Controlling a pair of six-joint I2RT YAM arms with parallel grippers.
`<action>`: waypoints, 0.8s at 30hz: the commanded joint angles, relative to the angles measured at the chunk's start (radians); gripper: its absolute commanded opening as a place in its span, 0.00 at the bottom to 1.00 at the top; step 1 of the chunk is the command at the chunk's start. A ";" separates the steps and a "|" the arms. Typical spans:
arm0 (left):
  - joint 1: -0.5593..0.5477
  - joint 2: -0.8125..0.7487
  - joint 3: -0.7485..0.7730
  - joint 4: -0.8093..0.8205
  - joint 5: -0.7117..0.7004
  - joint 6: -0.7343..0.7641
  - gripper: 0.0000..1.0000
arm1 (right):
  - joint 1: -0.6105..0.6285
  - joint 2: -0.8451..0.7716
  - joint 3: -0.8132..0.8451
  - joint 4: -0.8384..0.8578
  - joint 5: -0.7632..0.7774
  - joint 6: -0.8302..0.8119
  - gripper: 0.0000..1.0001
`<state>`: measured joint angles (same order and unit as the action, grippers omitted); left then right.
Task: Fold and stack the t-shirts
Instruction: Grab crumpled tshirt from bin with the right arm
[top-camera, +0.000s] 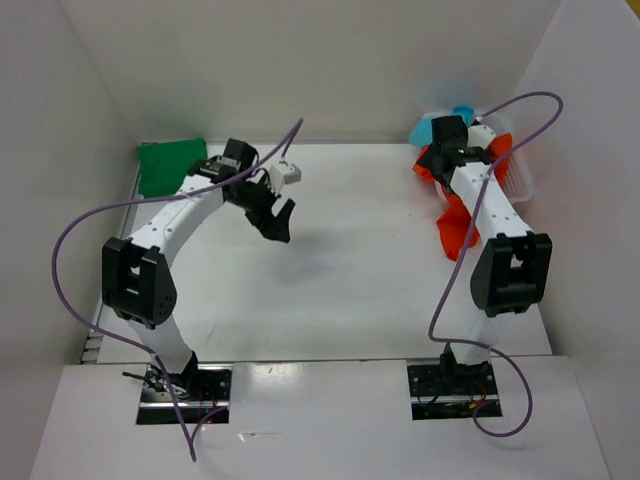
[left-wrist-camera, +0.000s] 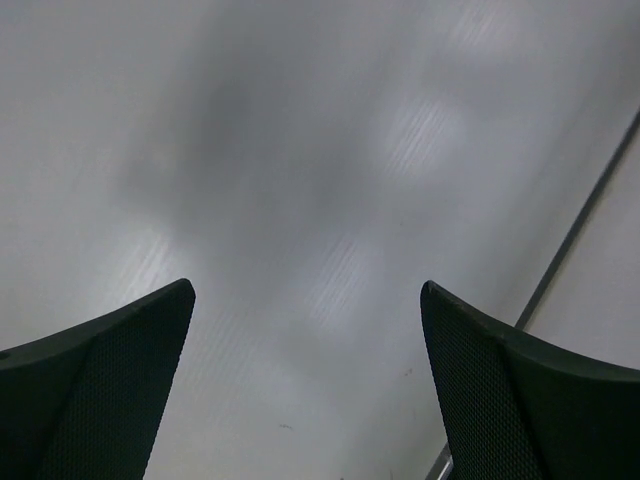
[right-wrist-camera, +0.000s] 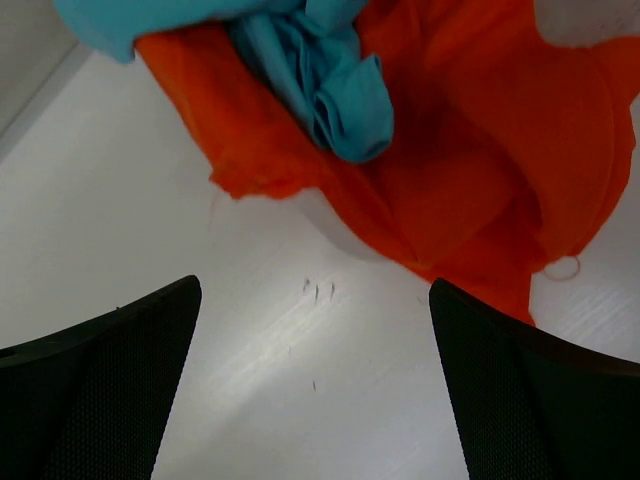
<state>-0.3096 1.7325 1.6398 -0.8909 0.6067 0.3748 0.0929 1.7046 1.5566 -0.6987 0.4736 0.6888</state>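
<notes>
A dark green t-shirt (top-camera: 170, 165) lies folded at the table's far left corner. At the far right, a crumpled orange-red t-shirt (top-camera: 455, 225) hangs out of a white basket onto the table, with a turquoise-blue t-shirt (top-camera: 440, 122) bunched on its far end. My right gripper (top-camera: 446, 132) hovers over that pile. In the right wrist view it (right-wrist-camera: 312, 290) is open and empty above bare table, just short of the orange-red t-shirt (right-wrist-camera: 450, 150) and the turquoise-blue t-shirt (right-wrist-camera: 330, 80). My left gripper (top-camera: 278, 222) hangs over the table's middle left, open (left-wrist-camera: 306, 287), with only bare table below it.
A white mesh basket (top-camera: 516, 172) stands against the right wall under the orange-red cloth. White walls close in the table on the left, back and right. A purple cable loops off each arm.
</notes>
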 joint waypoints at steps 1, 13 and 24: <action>-0.034 -0.068 -0.141 0.170 -0.109 -0.053 1.00 | 0.010 0.081 0.100 0.126 0.215 0.032 1.00; -0.043 -0.108 -0.253 0.179 -0.208 -0.014 1.00 | 0.047 -0.028 -0.056 0.116 0.542 0.109 1.00; -0.052 -0.087 -0.262 0.179 -0.165 -0.014 1.00 | 0.016 -0.108 -0.187 0.208 0.556 0.033 1.00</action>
<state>-0.3569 1.6409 1.3926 -0.7277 0.4061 0.3607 0.1169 1.6417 1.3914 -0.6216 0.9977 0.7677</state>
